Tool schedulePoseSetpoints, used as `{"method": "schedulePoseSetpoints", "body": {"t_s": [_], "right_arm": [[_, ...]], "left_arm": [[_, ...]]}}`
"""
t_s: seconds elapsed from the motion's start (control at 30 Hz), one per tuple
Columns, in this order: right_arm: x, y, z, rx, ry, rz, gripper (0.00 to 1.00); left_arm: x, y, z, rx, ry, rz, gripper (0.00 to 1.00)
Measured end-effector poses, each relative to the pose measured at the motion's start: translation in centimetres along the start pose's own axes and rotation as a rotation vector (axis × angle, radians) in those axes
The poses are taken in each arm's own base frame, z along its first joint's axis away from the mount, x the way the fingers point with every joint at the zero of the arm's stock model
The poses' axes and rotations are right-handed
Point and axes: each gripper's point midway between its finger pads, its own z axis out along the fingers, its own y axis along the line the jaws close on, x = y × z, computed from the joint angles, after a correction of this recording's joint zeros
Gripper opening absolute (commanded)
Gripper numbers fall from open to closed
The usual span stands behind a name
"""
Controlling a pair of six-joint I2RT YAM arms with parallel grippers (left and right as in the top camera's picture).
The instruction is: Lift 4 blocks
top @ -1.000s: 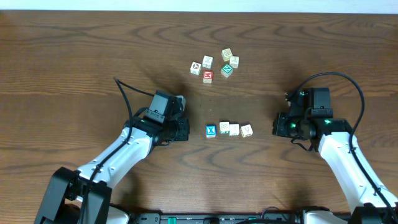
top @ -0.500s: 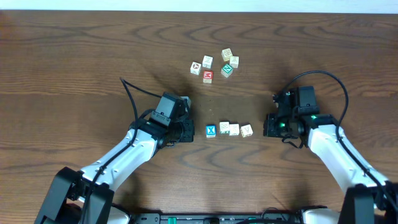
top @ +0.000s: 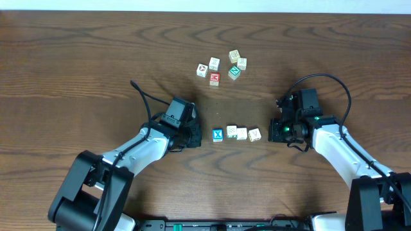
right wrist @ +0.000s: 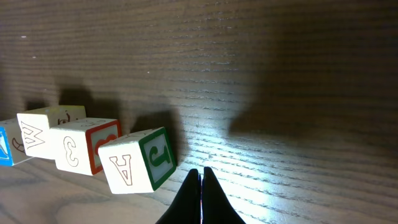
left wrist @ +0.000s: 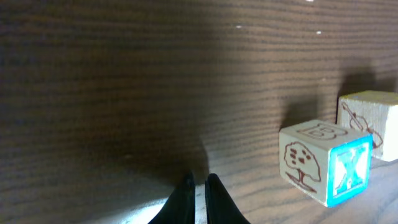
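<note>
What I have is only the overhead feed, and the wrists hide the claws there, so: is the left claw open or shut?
Observer: The left claw is shut and empty. The blue X block lies clear of its tips.
Operator: And the right claw?
Observer: The right claw is shut too, holding nothing. The end block sits apart from its tips.
Operator: Which faces does that block turn toward it?
Observer: The end block shows a letter A on one side and a green-framed J on the next.
</note>
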Motion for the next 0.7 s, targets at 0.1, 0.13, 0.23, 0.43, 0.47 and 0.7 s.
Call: {"method": "schedulePoseSetpoints", "body": {"t_s": [0.1,0.13,0.23,0.43,0.47,0.7], "right_arm": [[-0.1,0.0,0.0,-0.001,-0.004,-0.001,0.01],[-0.2,0.0,0.0,-0.002,-0.009,-0.002,0.01],[-0.4,0.1,0.1,-0.004,-0.019,-0.006,0.01],[1.1,-0.5,0.9,0.001,0.006,0.002,0.01],[1.3,-0.6,1.0,0.002,0.009,0.003,0.01],[1.1,-0.4,1.1,-0.009,0.0,-0.002,0.01]], "left_arm": [[-0.3,-0.5,0.1,0.013,-0.015,0.007,0.09],[-0.4,-0.7,0.1,0.019,-0.021,0.011,0.09],[-0.4,-1.6,0.2,0.035,-0.03,0.02,0.09],[-0.3,-2.8,0.4,0.057,-0.04,0.046,0.09],[-0.3,-2.8,0.4,0.058,-0.042,0.047,0.09],[-0.9,-3.2,0.4,0.074,-0.064,0.03,0.09]]}}
